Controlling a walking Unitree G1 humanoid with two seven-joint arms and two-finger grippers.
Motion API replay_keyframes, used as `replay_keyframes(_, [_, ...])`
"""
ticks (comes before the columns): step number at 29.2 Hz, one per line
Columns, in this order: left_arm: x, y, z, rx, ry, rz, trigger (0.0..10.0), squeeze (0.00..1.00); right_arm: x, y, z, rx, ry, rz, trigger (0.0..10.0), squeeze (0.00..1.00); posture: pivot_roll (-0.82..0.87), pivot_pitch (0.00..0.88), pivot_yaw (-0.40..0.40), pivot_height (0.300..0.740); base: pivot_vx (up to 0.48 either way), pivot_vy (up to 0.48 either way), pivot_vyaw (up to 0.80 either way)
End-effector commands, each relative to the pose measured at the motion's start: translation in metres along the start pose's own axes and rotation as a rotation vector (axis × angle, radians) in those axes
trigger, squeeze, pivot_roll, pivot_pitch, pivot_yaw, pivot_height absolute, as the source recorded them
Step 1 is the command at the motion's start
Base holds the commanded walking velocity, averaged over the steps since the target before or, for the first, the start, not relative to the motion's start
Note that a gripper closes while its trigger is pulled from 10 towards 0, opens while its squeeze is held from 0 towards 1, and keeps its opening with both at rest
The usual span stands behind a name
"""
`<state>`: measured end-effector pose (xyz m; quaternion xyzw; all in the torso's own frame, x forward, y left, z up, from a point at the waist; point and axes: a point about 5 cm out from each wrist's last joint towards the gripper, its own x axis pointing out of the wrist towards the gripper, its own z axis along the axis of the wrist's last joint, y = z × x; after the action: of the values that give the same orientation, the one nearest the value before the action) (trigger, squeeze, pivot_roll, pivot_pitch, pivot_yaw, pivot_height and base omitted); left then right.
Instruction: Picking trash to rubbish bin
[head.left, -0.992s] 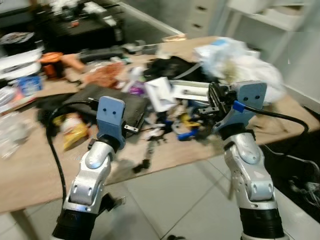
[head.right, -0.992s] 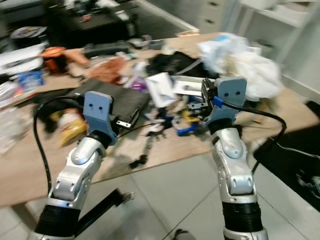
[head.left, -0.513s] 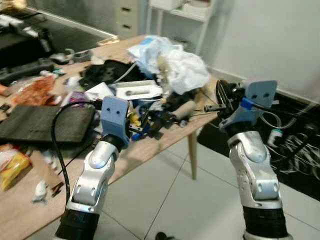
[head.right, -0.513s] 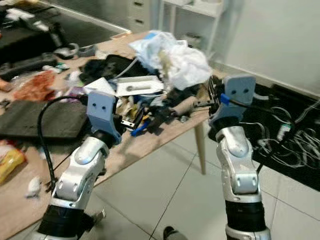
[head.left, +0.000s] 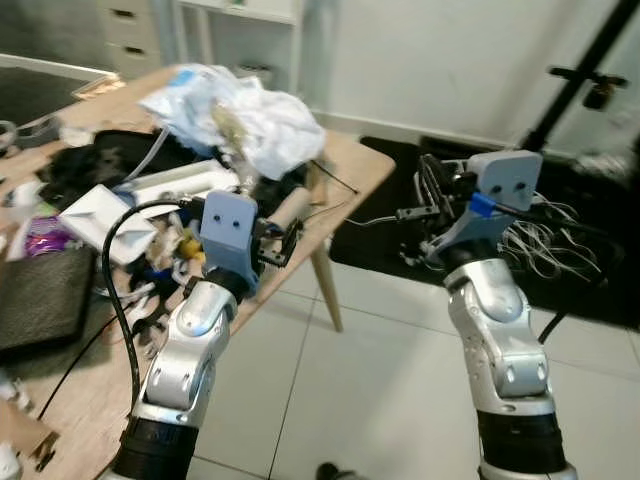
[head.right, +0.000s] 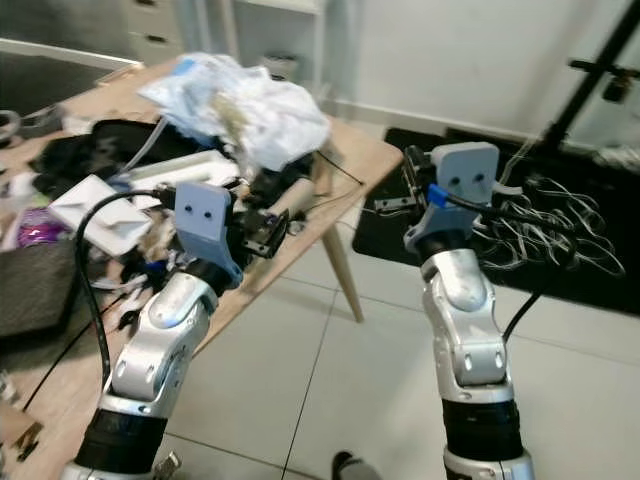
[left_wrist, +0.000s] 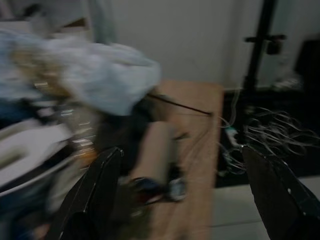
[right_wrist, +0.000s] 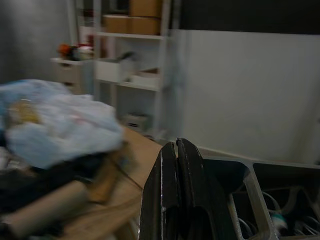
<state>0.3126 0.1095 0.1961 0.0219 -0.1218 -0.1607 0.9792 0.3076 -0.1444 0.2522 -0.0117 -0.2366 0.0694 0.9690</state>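
The wooden surface (head.left: 352, 166) ran off the left edge, its clutter blurred and no writing readable; a crumpled white plastic bag (head.left: 240, 112) of trash lay at its far right corner, and a cardboard tube (head.left: 283, 212) just near of it pointed its long axis near-left to far-right. The left tool (left_wrist: 180, 200) hovered over the clutter, fingers spread wide and empty. The right tool (right_wrist: 176, 165) hung right of the surface over the floor, fingers pressed together on a dark grey plastic frame.

Head stereo pair looks down over both arms at the bench (head.left: 350, 165) corner. Both wrist cams face that same corner, close, blurred.
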Motion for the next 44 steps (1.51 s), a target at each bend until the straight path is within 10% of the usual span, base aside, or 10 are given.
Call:
replay_keyframes(1, [-0.0017, -0.0003, -0.0026, -0.008, 0.009, -0.006, 10.0, 0.0, -0.003, -0.004, -0.0004, -0.006, 0.004, -0.013, 10.0, 0.0, -0.03, 0.163, 0.009, 0.74, 0.0, 0.0, -0.8])
replay_keyframes(44, [-0.0008, -0.0025, -0.0018, -0.017, 0.001, -0.022, 10.0, 0.0, -0.0073, -0.0028, -0.0068, -0.008, 0.035, -0.013, 10.0, 0.0, -0.03, 0.16, 0.008, 0.74, 0.0, 0.0, -0.8])
